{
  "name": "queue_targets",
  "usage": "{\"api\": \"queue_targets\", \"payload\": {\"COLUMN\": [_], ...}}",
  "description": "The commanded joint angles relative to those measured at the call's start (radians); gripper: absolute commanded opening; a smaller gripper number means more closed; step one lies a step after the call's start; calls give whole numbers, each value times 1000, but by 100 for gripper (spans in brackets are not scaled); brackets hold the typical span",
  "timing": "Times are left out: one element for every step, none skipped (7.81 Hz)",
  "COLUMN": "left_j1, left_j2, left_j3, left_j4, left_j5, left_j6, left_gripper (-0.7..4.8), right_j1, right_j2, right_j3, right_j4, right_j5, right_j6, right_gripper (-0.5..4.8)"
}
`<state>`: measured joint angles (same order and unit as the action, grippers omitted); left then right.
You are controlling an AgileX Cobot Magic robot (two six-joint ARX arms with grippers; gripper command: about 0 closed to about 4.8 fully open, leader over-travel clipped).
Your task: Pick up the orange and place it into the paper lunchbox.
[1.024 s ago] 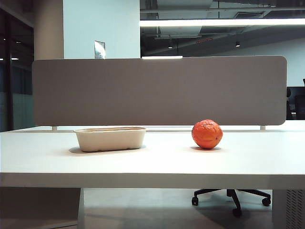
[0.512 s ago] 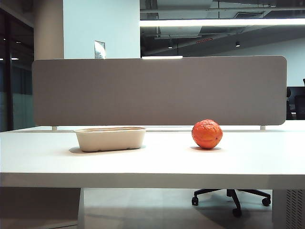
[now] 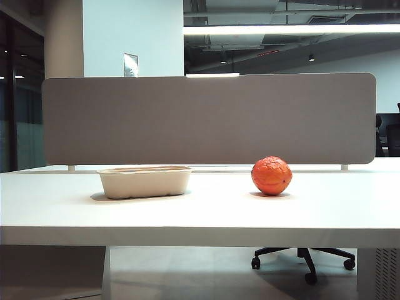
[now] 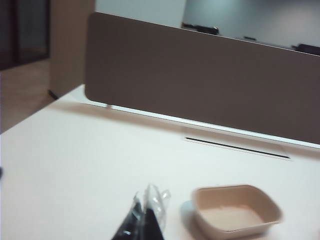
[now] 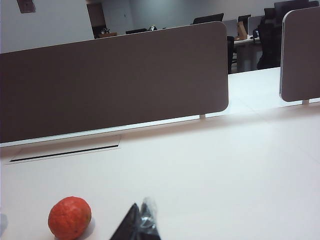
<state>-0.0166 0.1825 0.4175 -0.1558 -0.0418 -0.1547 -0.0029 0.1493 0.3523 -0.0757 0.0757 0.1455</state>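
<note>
Hands [image 4: 146, 207] [image 5: 142, 216] shut above table, orange [image 3: 272, 175] beside lunchbox [image 3: 144, 181].

The exterior view looks level from the near edge of the white table [image 3: 200, 212] toward the grey partition [image 3: 209, 119], the paper lunchbox [image 3: 145, 182] left, the orange [image 3: 272, 175] right. Both wrist cameras look from above toward that same partition: the left shares the lunchbox, the right shares the orange.
</note>
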Motion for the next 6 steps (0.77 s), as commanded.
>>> {"api": "queue_targets", "payload": {"left_j1": [-3,-4,-30,-55,-121,-411], "left_j2": [245,341,484,513,557,662], "left_j3": [203,290,423,447,481,499], "left_j4": [-5,-17,-98,-121,-148,-250], "left_j5": [113,135,220,235,238,-11], "left_j6": [32,48,50,51,59,117], "left_gripper": [-6,-6,-6,-6,-6,-6], "right_j1": [1,1,2,2,3,151], "right_j2": [184,269,402,428,476,662], "right_j3": [151,219,300,311,335,425], "right_j4": [5,6,37,52,61,82], "right_j5": [-5,-23,-80,-89,-116,-187], "right_j6": [0,0,-1,-1,-1,-23], "right_gripper": [-1,-1,-1,-1,-1,-1]}}
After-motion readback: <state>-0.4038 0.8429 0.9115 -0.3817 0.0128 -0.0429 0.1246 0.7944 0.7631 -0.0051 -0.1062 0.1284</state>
